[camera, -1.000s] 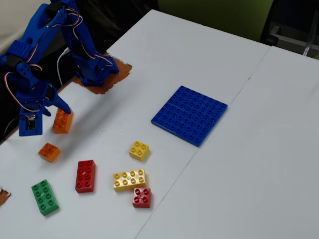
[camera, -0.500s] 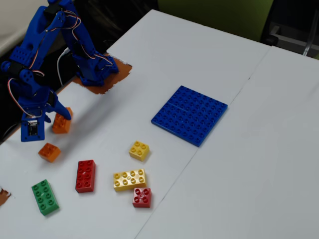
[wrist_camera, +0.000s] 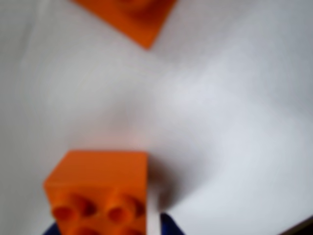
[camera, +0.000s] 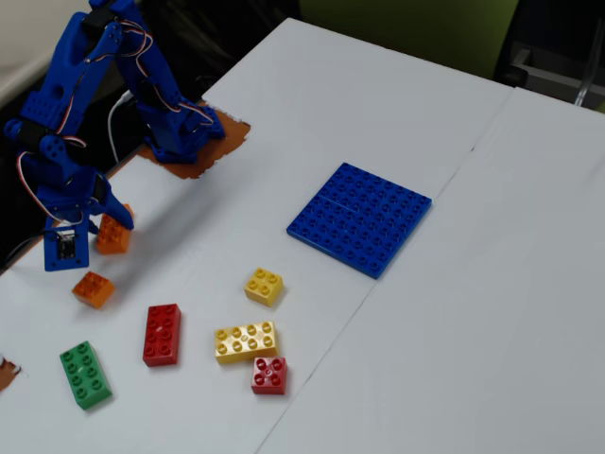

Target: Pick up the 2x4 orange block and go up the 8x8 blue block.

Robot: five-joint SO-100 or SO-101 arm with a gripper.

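Note:
My gripper [camera: 104, 227] is shut on the 2x4 orange block [camera: 113, 235] at the left of the fixed view and holds it just above the white table. In the wrist view the block [wrist_camera: 102, 181] fills the bottom left, studs toward the camera, between the blue fingers [wrist_camera: 168, 226] of my gripper [wrist_camera: 110, 227]. The 8x8 blue block [camera: 359, 218] lies flat on the table far to the right, with nothing on it. It is out of the wrist view.
A small orange 2x2 brick [camera: 94, 288] lies just below the gripper and shows blurred at the top of the wrist view [wrist_camera: 124, 17]. A red 2x4 [camera: 162, 334], green 2x4 [camera: 85, 375], yellow 2x4 [camera: 245, 341], yellow 2x2 [camera: 264, 286] and red 2x2 [camera: 269, 375] lie between.

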